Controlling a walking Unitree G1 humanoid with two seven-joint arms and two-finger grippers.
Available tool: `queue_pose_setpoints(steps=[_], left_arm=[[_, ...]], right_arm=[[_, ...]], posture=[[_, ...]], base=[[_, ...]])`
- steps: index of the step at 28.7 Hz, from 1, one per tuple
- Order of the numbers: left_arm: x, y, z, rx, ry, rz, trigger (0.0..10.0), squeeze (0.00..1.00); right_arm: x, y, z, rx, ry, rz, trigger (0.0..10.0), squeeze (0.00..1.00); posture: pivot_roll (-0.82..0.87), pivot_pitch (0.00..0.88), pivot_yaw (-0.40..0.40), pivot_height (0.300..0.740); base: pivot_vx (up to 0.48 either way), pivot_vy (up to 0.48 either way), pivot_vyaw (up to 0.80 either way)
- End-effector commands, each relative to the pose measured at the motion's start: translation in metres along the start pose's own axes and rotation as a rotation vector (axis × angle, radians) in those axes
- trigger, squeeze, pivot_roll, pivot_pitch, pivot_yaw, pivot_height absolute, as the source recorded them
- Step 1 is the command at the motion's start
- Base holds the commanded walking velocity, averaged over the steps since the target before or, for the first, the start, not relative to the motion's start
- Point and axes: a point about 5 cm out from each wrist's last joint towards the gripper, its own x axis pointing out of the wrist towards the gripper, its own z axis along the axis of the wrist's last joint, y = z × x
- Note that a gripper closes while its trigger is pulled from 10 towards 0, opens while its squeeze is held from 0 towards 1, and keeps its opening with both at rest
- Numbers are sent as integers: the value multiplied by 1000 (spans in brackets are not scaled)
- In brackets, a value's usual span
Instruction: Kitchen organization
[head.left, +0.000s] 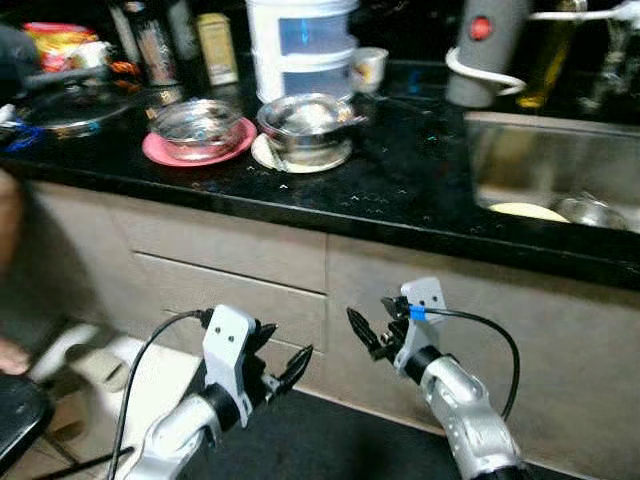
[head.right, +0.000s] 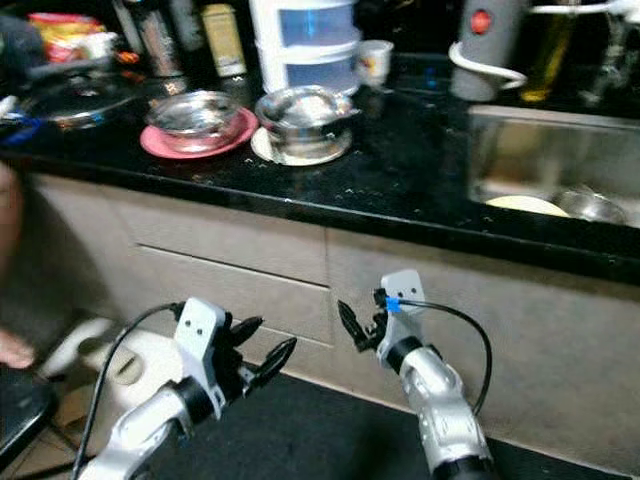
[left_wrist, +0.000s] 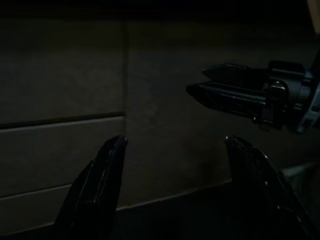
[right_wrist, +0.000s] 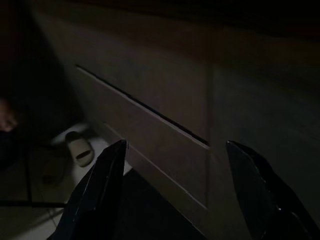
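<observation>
Steel bowls were what the job seemed to concern: from the head views, one steel bowl (head.left: 200, 124) sat on a pink plate (head.left: 160, 152) and a second steel bowl (head.left: 308, 118) on a pale plate (head.left: 268, 155), side by side toward the front of the black counter (head.left: 400, 190), with a white container (head.left: 298, 45) and some bottles behind them and a sink (head.left: 560, 165) off to the robot's right holding a few dishes. Both arms hung low in front of the cabinet drawers (head.left: 230, 260), well below the counter edge; the left gripper (head.left: 278, 368) and the right gripper (head.left: 370, 325) pointed toward each other, neither holding anything. To my eye the bowls would be light, rigid and slick, likely to skate on their plates, so the thin rim looked the safest place to pinch, one finger inside and one outside, while the plates underneath seemed the breakable part. In the dark left wrist view, the left gripper's fingers (left_wrist: 107, 170) stood spread apart and empty before the drawer fronts, with the right gripper's closer-set fingers crossing ahead of it. In the right wrist view, its fingers (right_wrist: 107, 175) were likewise parted around nothing, aimed at the drawers, with a slipper (right_wrist: 80, 147) on the floor beyond.
</observation>
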Motion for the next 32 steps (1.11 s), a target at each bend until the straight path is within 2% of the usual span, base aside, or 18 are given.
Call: queue_pose_setpoints(steps=[1, 25, 27, 30, 32], left_arm=[[-3, 3, -8, 5, 39, 6, 10000, 0], [0, 8, -8, -1, 28, 24, 10000, 0], [1, 8, -8, 2, 26, 25, 10000, 0], [1, 8, -7, 3, 25, 24, 10000, 0], [1, 8, -6, 3, 15, 13, 10000, 0]], right_arm=[[2, 3, -2, 17, -3, 14, 10000, 0], [4, 5, 0, 36, -26, 58, 10000, 0], [3, 9, 7, 75, -69, 119, 10000, 0], [2, 10, 10, 91, -88, 144, 10000, 0], [3, 17, 31, 144, -186, 191, 10000, 0]], posture=[[-26, 0, -7, 740], [-26, 0, -7, 740], [-21, 0, -9, 740], [-21, 0, -9, 740], [-18, 0, -8, 740]], base=[[0, 0, 794], [0, 0, 794], [0, 0, 387], [0, 0, 0], [133, 0, 0]])
